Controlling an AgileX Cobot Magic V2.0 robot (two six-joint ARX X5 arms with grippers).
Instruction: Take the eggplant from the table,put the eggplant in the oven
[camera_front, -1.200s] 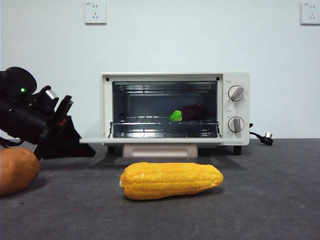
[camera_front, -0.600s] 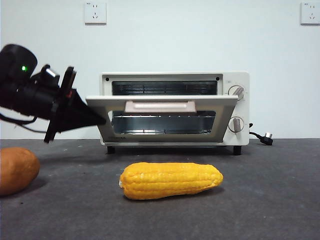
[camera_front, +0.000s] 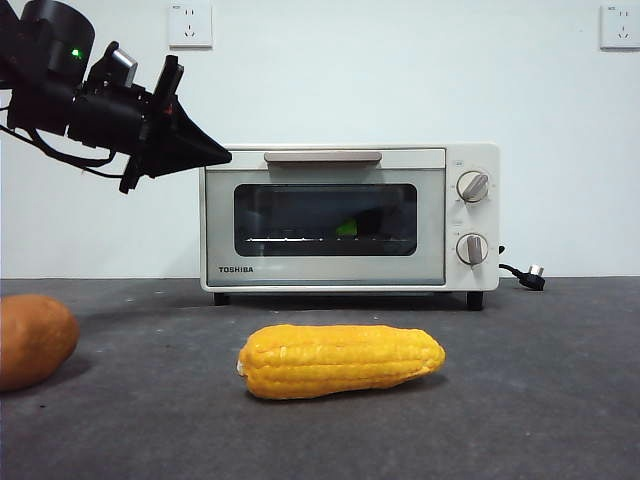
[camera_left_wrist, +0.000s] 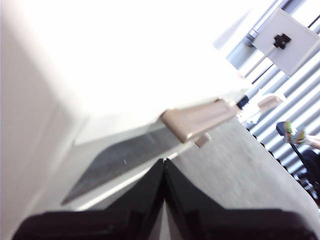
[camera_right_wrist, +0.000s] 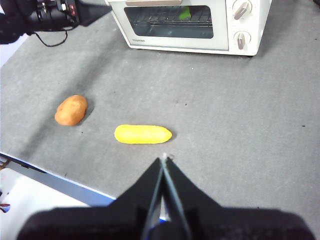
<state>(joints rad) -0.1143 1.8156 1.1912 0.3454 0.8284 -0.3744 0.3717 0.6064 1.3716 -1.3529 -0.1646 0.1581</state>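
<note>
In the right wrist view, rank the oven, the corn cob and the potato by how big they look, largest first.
1. The oven, though its top is cut off.
2. The corn cob.
3. The potato, shorter than the cob but rounder.

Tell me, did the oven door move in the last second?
Yes. The oven door swung up from lying flat and now stands closed against the oven, with the left gripper beside it.

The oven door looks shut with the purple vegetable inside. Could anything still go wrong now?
Possibly. The left end effector sits right at the top corner of the oven, so a careless retreat might nudge it or catch the door handle. The eggplant shows only dimly through the glass, so whether it rests securely on the rack is hard to tell.
</note>
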